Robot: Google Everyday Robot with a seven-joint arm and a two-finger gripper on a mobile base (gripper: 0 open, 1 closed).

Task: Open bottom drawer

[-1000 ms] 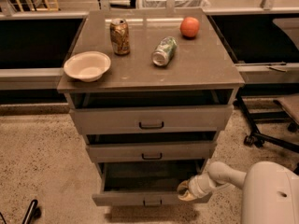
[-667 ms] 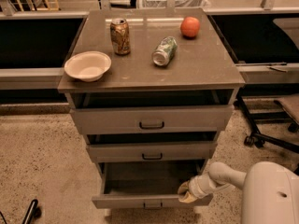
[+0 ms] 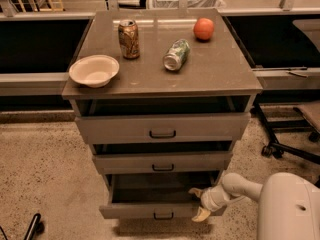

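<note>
The bottom drawer (image 3: 130,211) is the lowest of three grey-brown cabinet drawers. It stands pulled out well past the two above, its dark inside showing, with a small dark pull handle (image 3: 163,215) at the centre of its front. My gripper (image 3: 199,204) is at the right end of the drawer's front edge, one yellowish finger above the front panel inside the drawer and the other in front of it, so the fingers straddle the panel. The white arm runs off to the lower right.
The middle drawer (image 3: 162,161) and top drawer (image 3: 162,127) stand slightly open. On the cabinet top (image 3: 150,79) sit a white bowl (image 3: 94,70), an upright can (image 3: 129,39), a can lying on its side (image 3: 176,55) and an orange fruit (image 3: 203,28). An office chair base (image 3: 287,144) stands right.
The bottom drawer stands about where it was, and my gripper has opened at its front edge.
</note>
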